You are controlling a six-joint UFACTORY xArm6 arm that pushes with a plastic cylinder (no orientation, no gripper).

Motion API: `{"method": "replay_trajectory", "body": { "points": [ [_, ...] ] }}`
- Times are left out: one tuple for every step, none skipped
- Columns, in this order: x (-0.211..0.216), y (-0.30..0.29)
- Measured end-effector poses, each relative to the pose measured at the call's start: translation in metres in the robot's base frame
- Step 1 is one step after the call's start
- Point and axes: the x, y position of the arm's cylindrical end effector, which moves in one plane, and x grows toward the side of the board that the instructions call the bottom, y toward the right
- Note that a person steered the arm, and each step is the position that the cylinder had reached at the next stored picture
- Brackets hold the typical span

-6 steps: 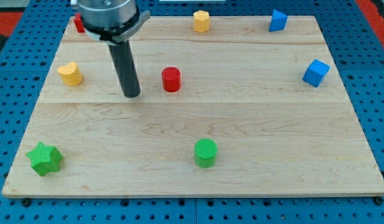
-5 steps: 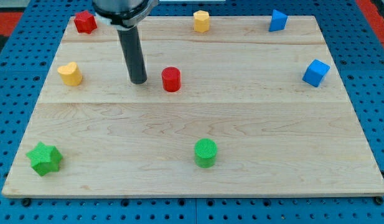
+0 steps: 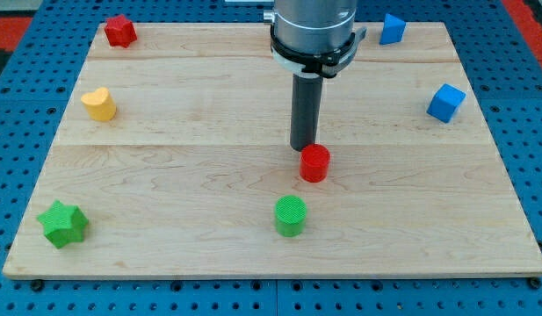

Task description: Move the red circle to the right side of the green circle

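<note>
The red circle (image 3: 314,163), a short red cylinder, stands on the wooden board just right of centre. The green circle (image 3: 291,215) stands below it and slightly to its left, near the board's bottom edge. My tip (image 3: 303,147) is right behind the red circle, at its upper left, touching or almost touching it. The rod rises straight up to the arm's grey collar at the view's top.
A red block (image 3: 120,31) sits at the top left, a yellow heart-like block (image 3: 99,104) at the left, a green star (image 3: 62,223) at the bottom left. A blue block (image 3: 392,29) is at the top right, a blue cube (image 3: 445,103) at the right.
My tip has swung from the red circle's left to its upper side. The red circle has slid down and to the right, closer to the green circle. The yellow block at the top is now hidden.
</note>
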Motion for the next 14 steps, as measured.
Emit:
{"method": "replay_trajectory", "body": {
  "points": [
    [0.000, -0.031],
    [0.010, -0.029],
    [0.027, -0.013],
    [0.049, 0.014],
    [0.063, 0.053],
    [0.067, 0.080],
    [0.066, 0.058],
    [0.056, 0.057],
    [0.026, 0.096],
    [0.003, 0.140],
    [0.022, 0.164],
    [0.042, 0.146],
    [0.012, 0.139],
    [-0.001, 0.114]
  ]
}}
